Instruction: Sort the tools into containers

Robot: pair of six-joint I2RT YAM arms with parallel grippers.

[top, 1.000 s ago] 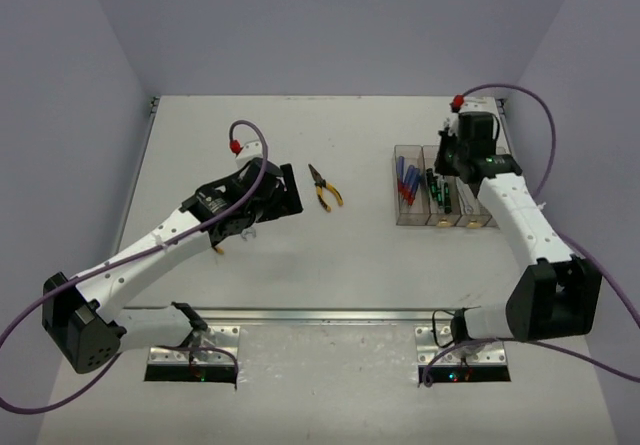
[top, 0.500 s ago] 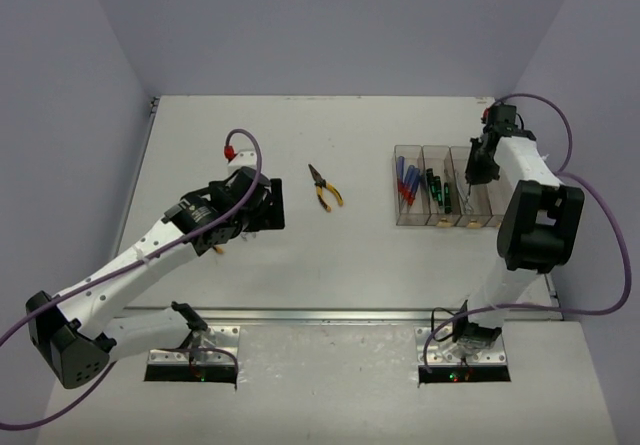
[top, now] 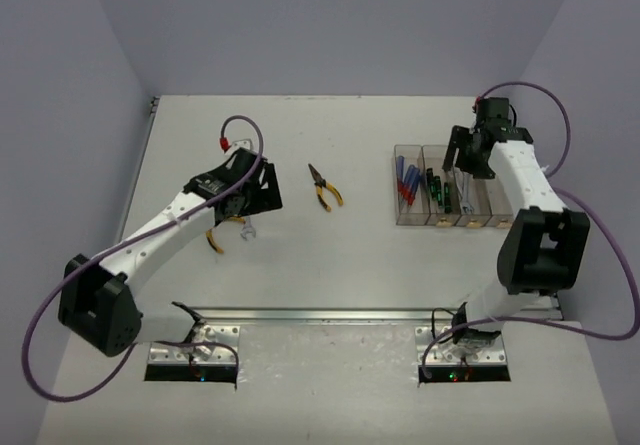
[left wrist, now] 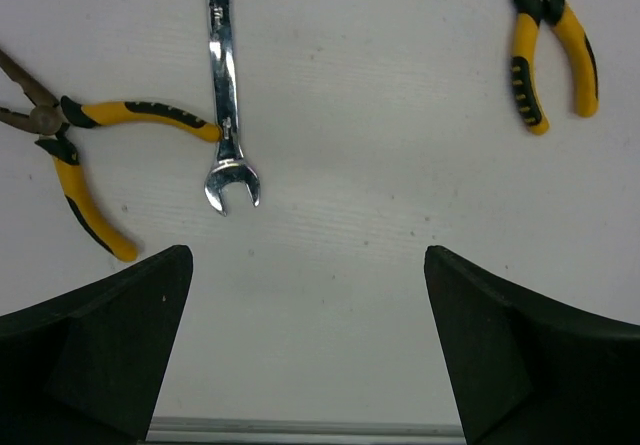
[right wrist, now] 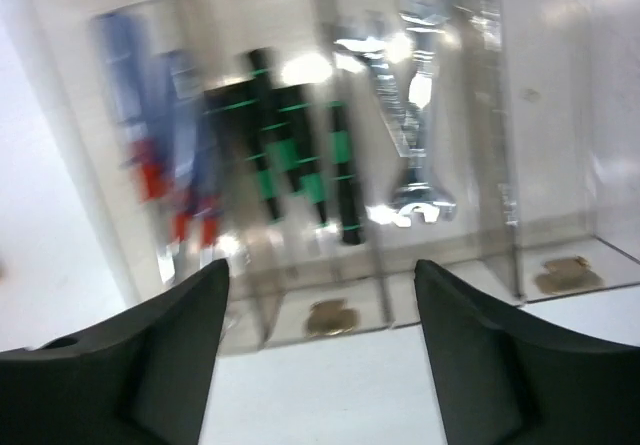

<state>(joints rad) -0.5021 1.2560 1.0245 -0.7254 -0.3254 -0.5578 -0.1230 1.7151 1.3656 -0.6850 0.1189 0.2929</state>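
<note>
At right in the top view, screwdrivers (top: 408, 183) and wrenches (right wrist: 415, 115) are seen lying in the bins (top: 412, 217), and the right gripper (top: 462, 160) is held open over them. Left of centre, the left gripper (left wrist: 307, 255) is spread wide over a loose wrench (left wrist: 225, 95) and pliers (left wrist: 140, 114).

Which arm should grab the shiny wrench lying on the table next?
Left. The left hand hovers open just above the wrench and pliers, while the right hand is far off over the containers.
</note>
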